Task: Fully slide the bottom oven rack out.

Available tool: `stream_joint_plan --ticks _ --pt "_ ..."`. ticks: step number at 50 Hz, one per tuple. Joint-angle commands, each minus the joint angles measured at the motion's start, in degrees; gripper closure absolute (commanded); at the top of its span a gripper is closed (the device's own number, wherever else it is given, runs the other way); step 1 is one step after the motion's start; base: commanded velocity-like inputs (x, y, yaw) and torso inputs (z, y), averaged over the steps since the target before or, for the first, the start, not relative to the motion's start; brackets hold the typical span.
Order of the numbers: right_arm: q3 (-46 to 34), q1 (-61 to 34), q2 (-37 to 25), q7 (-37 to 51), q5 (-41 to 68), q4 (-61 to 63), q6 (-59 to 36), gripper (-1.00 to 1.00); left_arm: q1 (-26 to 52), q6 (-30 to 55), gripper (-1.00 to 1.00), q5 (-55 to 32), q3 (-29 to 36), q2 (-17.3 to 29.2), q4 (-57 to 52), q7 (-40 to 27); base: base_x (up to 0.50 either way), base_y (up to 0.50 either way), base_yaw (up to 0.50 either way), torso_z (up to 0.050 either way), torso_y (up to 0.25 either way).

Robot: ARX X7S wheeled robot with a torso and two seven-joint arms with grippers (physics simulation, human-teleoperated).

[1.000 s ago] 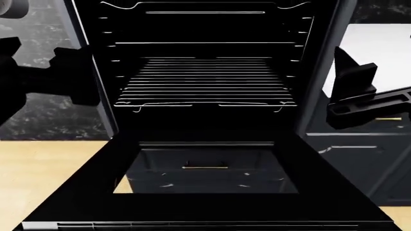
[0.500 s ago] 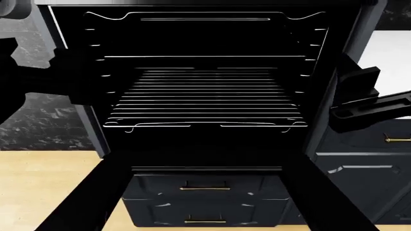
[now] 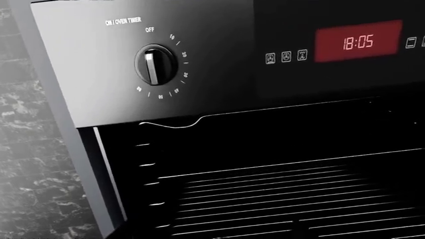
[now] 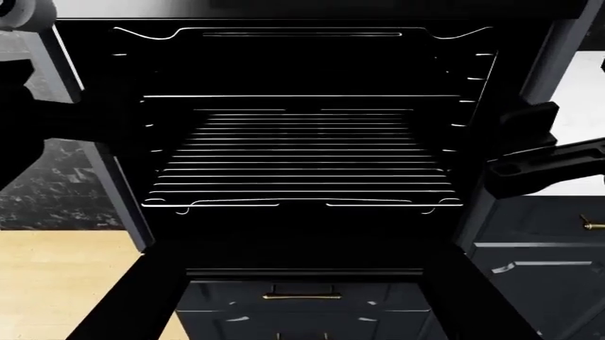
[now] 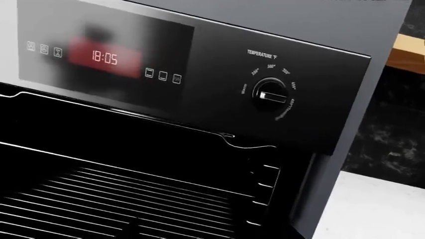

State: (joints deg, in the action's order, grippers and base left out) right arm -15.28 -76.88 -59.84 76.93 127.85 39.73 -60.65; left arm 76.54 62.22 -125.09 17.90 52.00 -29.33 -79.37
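The oven (image 4: 534, 53) stands right ahead, its black drop-down door (image 4: 454, 304) lowered towards me. The bottom oven rack (image 4: 302, 163) lies inside the black cavity, its notched front rail at the cavity mouth. It also shows in both wrist views (image 3: 279, 199) (image 5: 99, 199). My left gripper (image 4: 42, 127) is a dark mass left of the oven; its fingers are lost against the black. Off the oven's right edge my right gripper (image 4: 529, 145) hovers open with nothing in it. Neither touches the rack.
Thin silver bars (image 4: 302, 95) span the cavity above the rack. Dark drawers with a brass handle (image 4: 302, 295) show through the door glass. At right are a dark cabinet (image 4: 539, 283) and a white counter (image 4: 581, 85). Wooden floor (image 4: 57, 283) lies at left.
The head view has closed in and shifted, so the oven sits lower and larger and less of the door shows. The rack keeps its place in the cavity. Both grippers stay at the oven's sides.
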Motion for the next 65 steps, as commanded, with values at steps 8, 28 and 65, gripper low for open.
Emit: stream_joint_plan --ticks 8,28,65 --pt "-7.27 -11.82 1.95 4.23 11.57 -8.82 2.77 -1.0 3.98 -3.18 -1.0 -7.65 3.82 0.25 3.96 -2.29 0.0 0.0 0.0 0.0 0.0" --pt "-14.37 -21.19 0.72 7.66 21.46 -12.2 2.85 -1.0 8.84 -12.38 -1.0 -25.71 12.75 4.39 1.28 -9.26 0.0 0.0 0.0 0.0 -0.033" --pt "-22.2 -30.34 -0.93 8.53 23.52 -14.06 1.3 -1.0 19.86 -15.06 -1.0 -28.63 24.01 8.18 0.44 -6.67 0.0 0.0 0.0 0.0 -0.175"
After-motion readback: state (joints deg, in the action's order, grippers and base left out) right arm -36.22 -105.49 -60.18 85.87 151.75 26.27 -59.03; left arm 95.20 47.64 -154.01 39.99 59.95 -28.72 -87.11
